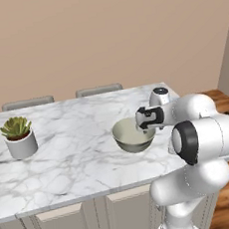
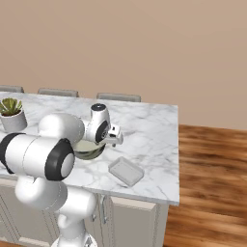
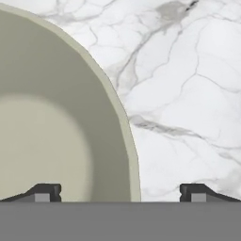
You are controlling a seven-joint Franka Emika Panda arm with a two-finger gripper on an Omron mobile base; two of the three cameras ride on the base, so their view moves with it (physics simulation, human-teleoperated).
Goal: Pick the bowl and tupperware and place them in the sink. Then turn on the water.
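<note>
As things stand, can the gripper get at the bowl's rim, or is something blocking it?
Probably yes. The gripper is open right above the bowl, one fingertip over the inside, the other over the marble counter, so the rim lies between them. The tupperware sits apart, out of the way.

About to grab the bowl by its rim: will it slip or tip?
The bowl looks glossy and rigid, so its rim may slide between the hand fingers. Held at one side, its deep body would probably tilt. Likely breakable if dropped on the marble counter.

Kitchen: marble island counter (image 1: pixel 66 156), cabinets (image 1: pixel 63 222).
</note>
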